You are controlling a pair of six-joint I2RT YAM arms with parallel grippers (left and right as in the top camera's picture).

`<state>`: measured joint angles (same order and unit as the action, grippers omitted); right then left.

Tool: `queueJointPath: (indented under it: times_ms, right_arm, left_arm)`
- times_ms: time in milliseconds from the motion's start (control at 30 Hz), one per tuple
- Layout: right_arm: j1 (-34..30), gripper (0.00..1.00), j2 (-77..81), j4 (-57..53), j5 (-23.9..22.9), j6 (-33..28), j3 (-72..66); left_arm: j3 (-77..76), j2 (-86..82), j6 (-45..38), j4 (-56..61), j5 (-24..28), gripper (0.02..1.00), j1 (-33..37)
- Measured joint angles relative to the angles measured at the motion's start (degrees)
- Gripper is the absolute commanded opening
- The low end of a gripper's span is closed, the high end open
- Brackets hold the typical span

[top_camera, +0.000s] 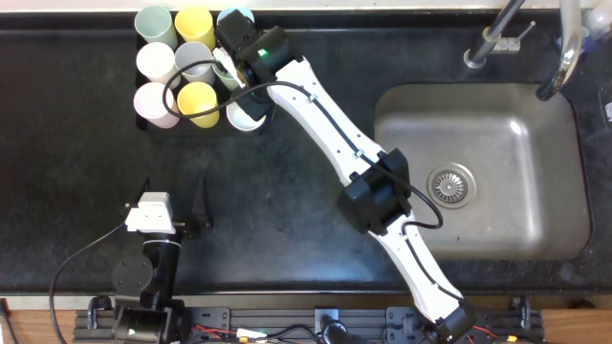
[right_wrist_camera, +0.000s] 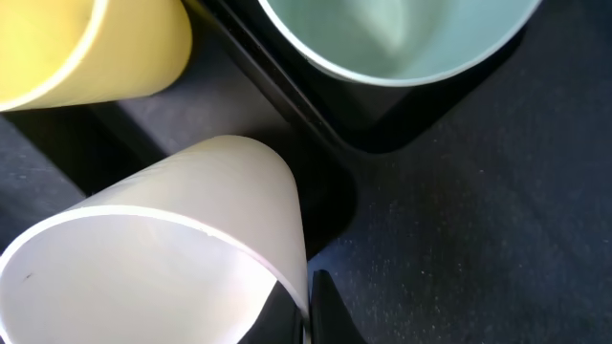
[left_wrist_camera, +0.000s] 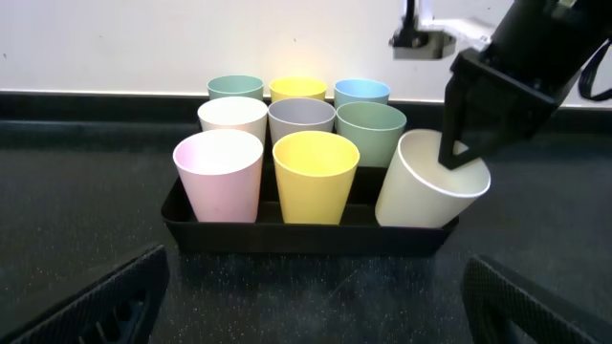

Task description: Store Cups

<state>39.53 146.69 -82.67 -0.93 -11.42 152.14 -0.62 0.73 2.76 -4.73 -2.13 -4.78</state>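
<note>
While eight cups point(left_wrist_camera: 300, 117) fill the tray point(left_wrist_camera: 191, 229), I have the ninth point(left_wrist_camera: 430, 186) leaning in.
Right fingers point(left_wrist_camera: 457, 119) pinch its rim; left fingers point(left_wrist_camera: 105, 296) spread.

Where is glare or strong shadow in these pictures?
Top view: soft sheen on the steel sink. Left wrist view: the back yellow cup glows at its rim. Right wrist view: the white cup has a bright rim, dark shadow beneath.

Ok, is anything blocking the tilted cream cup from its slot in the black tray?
Nothing visible does. The cream cup, held at its rim by the right hand, leans into the empty corner slot of the tray; the neighbouring yellow cup and green cup stand in their own slots.
</note>
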Motion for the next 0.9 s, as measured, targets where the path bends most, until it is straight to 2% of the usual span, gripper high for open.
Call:
queueJointPath:
  times_ms: [67, 100, 200, 233, 633, 900]
  right_arm:
    - [0.00, 0.051, 0.07, 0.00, 0.02, -0.02, 0.00]
    - [0.00, 0.176, 0.07, 0.07, 0.02, -0.04, 0.00]
    - [0.00, 0.917, 0.07, 0.46, 0.04, -0.11, 0.00]
    - [0.00, 0.998, 0.07, 0.61, 0.04, -0.22, 0.00]
    - [-0.13, 0.998, 0.07, 1.66, -0.17, -0.39, 0.63]
    - [-2.23, 0.998, -0.92, 0.70, -2.54, 1.97, 9.55]
  left_arm:
    - [0.00, 0.00, 0.00, 0.00, 0.00, 0.998, 0.00]
    - [0.00, 0.00, 0.00, 0.00, 0.00, 0.998, 0.00]
    - [0.00, 0.00, 0.00, 0.00, 0.00, 0.998, 0.00]
    - [0.00, 0.00, 0.00, 0.00, 0.00, 0.998, 0.00]
    - [0.00, 0.00, 0.00, 0.00, 0.00, 0.998, 0.00]
    - [0.00, 0.00, 0.00, 0.00, 0.02, 0.998, 0.00]
